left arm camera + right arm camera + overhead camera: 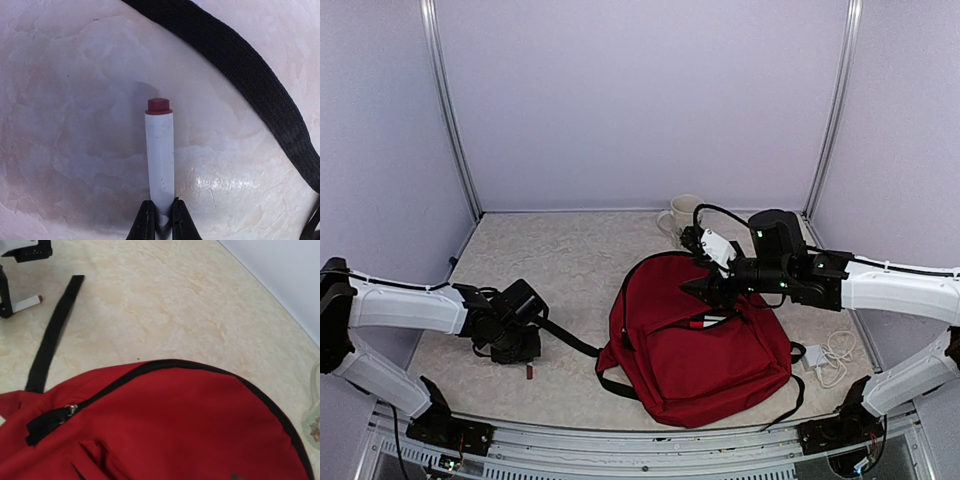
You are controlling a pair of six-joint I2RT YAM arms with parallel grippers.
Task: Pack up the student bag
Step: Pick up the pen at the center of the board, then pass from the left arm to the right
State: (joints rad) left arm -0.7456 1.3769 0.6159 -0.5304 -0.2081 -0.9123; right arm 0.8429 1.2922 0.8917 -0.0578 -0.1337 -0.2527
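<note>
The student bag (705, 350), dark red with black zippers, lies right of the table's middle; it fills the lower part of the right wrist view (175, 425). My left gripper (160, 222) is shut on the end of a white marker (160, 150) with a dark red cap, low over the table, left of the bag (527, 362). My right gripper (703, 289) hangs over the bag's top edge. Its fingers do not show in its own wrist view, so I cannot tell how the jaws stand.
A black strap (250, 80) (570, 340) runs from the bag toward the left gripper. A pale mug (682, 215) stands at the back behind the bag. A white charger with its cable (830, 358) lies right of the bag.
</note>
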